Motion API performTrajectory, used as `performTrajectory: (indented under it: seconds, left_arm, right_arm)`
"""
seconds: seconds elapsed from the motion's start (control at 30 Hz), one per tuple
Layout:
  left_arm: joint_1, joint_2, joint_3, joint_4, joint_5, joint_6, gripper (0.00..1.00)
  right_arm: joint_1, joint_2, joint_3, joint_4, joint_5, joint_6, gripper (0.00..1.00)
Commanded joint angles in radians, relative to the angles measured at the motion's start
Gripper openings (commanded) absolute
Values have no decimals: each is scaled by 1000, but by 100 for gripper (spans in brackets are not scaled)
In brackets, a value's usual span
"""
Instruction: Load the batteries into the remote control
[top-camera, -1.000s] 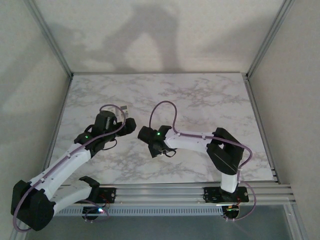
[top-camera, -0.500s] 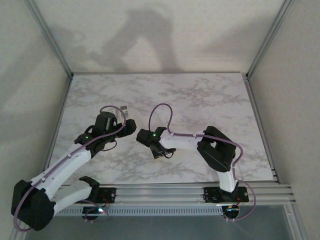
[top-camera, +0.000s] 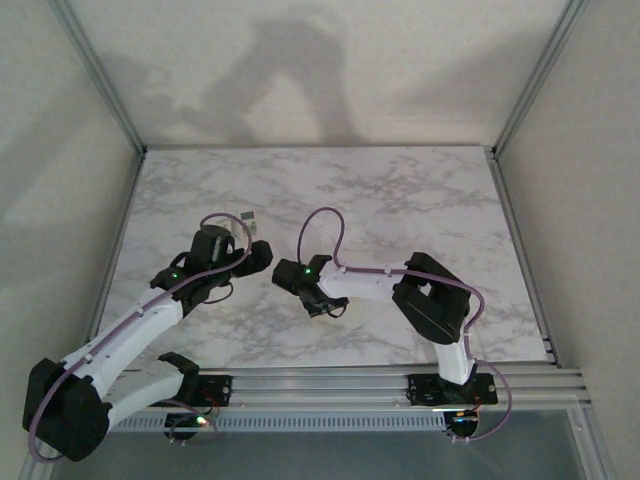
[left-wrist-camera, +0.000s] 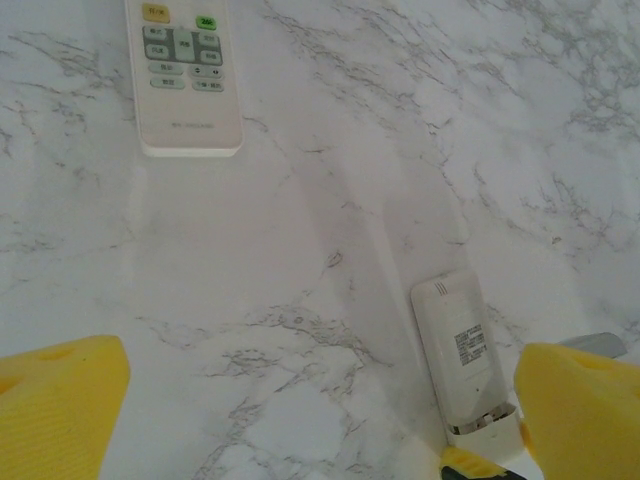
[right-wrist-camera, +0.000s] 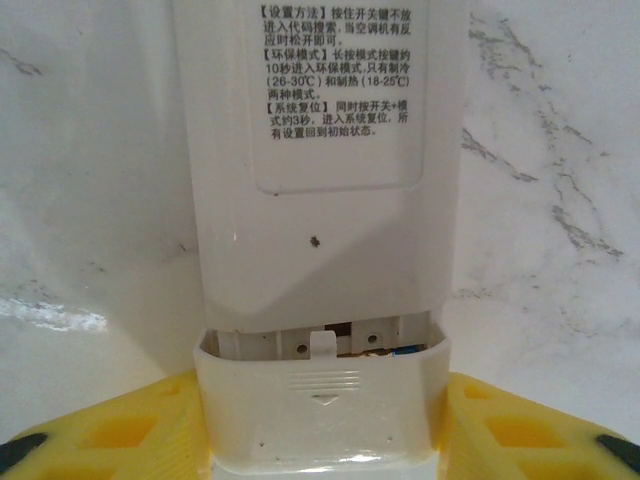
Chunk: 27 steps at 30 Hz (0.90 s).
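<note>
Marble tabletop (top-camera: 400, 200) runs under both arms, and the remote control (right-wrist-camera: 320, 150) lies on it back up, label showing, so its battery end is reachable. My right gripper (right-wrist-camera: 322, 435) straddles that end, pads looking pressed against both sides of the battery cover (right-wrist-camera: 320, 395), which sits partly slid off with a slit of recess exposed. I judge this grip is for drawing the cover free. My left gripper (left-wrist-camera: 320, 420) hangs spread wide well above the tabletop, some way left of the remote control, holding nothing. A second handset (left-wrist-camera: 185, 75) lies face up well beyond it.
</note>
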<state>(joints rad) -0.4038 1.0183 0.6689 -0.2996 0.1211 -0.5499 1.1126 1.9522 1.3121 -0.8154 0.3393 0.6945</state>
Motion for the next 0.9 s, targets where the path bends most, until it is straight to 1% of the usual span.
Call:
performTrajectory:
  seconds: [0.0, 0.17, 0.5, 0.7, 0.87]
  left_arm:
    - [10, 9, -11, 5, 18, 7, 99]
    - [9, 12, -15, 14, 27, 5, 99]
    - [9, 17, -7, 14, 31, 10, 99]
    - [10, 22, -8, 17, 36, 8, 99]
    - [9, 28, -8, 23, 34, 11, 99]
  right_arm:
    - [9, -46, -25, 21, -16, -7, 50]
    - [5, -80, -18, 17, -37, -27, 51]
    - [-28, -75, -34, 30, -62, -22, 52]
    - [-42, -77, -45, 22, -52, -15, 53]
    - [-52, -82, -59, 41, -77, -26, 54]
